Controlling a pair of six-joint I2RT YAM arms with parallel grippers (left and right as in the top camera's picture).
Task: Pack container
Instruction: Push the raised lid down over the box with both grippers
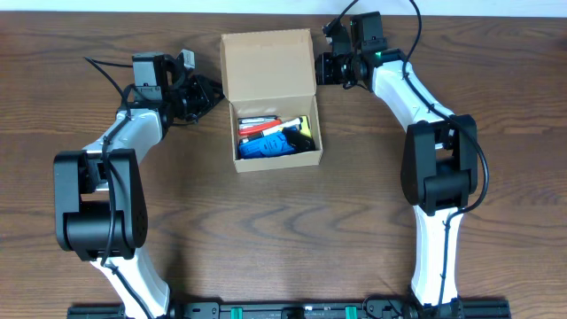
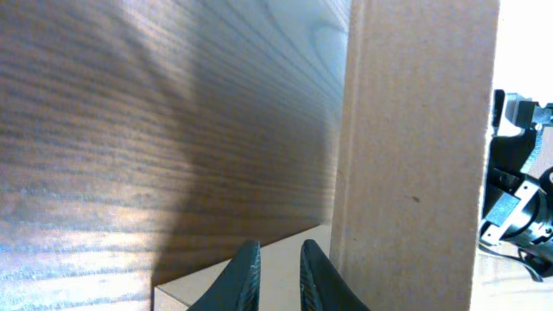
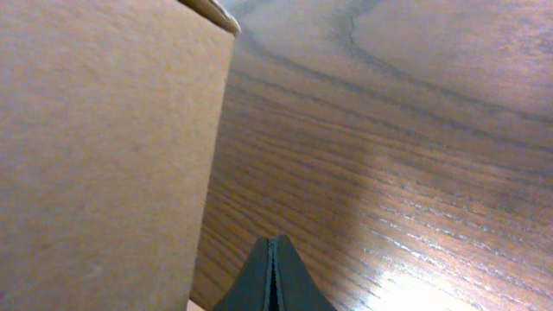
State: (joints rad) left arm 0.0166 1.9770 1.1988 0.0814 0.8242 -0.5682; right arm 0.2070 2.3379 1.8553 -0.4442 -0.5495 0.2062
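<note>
The container [image 1: 268,66] is sitting mid-table [image 1: 221,221], its flap lid standing open and coloured items [image 1: 270,140] inside. The left gripper [image 2: 279,250] is hovering just beside the flap's left edge, fingers slightly parted and empty. The right gripper [image 3: 272,250], pressed closed and empty, is flanking the right edge.

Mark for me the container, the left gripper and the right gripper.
container [image 1: 268,66], overhead view, on the inside of its open flap lid.
left gripper [image 2: 279,255], left wrist view, midway between its two fingertips.
right gripper [image 3: 272,255], right wrist view, on the seam where its fingertips meet.
</note>
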